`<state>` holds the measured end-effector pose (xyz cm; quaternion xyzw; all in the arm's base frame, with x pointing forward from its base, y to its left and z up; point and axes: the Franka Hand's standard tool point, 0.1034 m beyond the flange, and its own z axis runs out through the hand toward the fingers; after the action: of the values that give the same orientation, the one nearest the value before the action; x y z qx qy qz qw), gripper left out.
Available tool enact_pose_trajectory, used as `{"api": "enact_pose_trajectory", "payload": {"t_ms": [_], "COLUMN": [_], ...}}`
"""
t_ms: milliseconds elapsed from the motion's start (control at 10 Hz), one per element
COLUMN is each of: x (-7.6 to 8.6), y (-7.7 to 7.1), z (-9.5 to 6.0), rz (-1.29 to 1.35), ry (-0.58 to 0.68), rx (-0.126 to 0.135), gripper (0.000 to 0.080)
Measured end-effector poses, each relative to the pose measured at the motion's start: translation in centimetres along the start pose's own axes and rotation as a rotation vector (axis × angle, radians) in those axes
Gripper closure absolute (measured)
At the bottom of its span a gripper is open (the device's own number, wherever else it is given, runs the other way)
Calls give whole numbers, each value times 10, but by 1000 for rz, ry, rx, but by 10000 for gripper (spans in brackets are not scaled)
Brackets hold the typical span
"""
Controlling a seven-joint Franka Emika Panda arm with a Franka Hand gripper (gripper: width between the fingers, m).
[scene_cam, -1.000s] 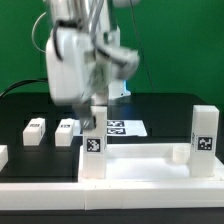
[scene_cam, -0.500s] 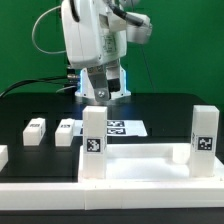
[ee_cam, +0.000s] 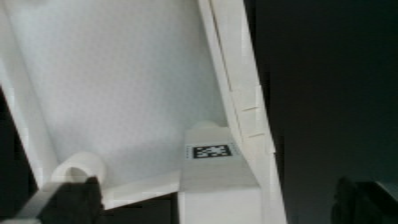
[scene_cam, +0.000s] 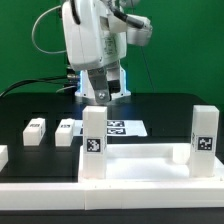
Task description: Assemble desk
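Note:
The white desk tabletop lies flat near the front. Two white tagged legs stand upright in its corners: one toward the exterior view's left, one toward its right. Two loose legs lie on the black table to the left. My gripper hangs open and empty, apart from and above the left upright leg. In the wrist view the tabletop, its raised rim and that leg's tagged top show between my dark fingertips.
The marker board lies flat behind the tabletop. A long low white rail runs along the front edge. Another white piece shows at the left edge. A green wall stands behind.
One second ago my gripper was low at the top of the left upright leg. It has since risen and shifted slightly right. The leg stays standing. Nothing has moved in the last half second.

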<state>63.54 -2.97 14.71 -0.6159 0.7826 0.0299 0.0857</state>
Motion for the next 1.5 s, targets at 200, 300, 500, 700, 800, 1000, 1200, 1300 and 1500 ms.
{"api": "enact_pose_trajectory", "payload": {"t_ms": [200,300,500,700,800,1000,1200,1300,1500], "x": [0,0,0,-17,-30,-39,-38,-38,-34], "y": [0,0,1,10,23,38,38,38,41], "z": [1,1,2,8,13,19,20,21,30], "rz": [-1,-2,-3,-40,-60,-189,-246,-246,-233], "ry": [0,1,1,-3,-6,-8,-10,-9,8], "rx": [-1,-1,-2,-19,-38,-61,-61,-62,-18], "gripper": [151,151,151,151,151,151,151,151,151]}}
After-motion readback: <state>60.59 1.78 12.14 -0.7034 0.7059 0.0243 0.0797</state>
